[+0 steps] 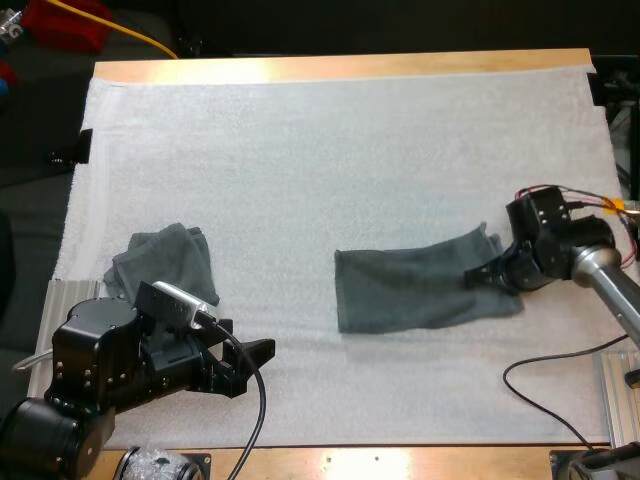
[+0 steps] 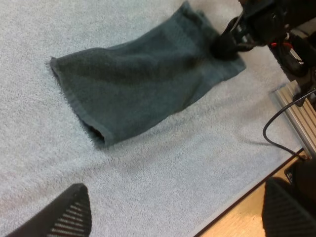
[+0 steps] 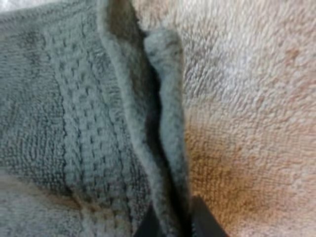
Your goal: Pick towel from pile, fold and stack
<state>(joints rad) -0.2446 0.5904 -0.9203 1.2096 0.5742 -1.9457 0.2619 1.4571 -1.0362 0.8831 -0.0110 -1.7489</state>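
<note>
High view: right gripper (image 1: pixel 497 272) pinches the towel's (image 1: pixel 420 290) right end, length running leftward; open left gripper (image 1: pixel 252 362) sits at the near left.

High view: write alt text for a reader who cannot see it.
The right hand pinches the right edge of a dark grey-green towel spread mid-way across the white mat. The left hand is open at the near left, close to a crumpled towel.
</note>
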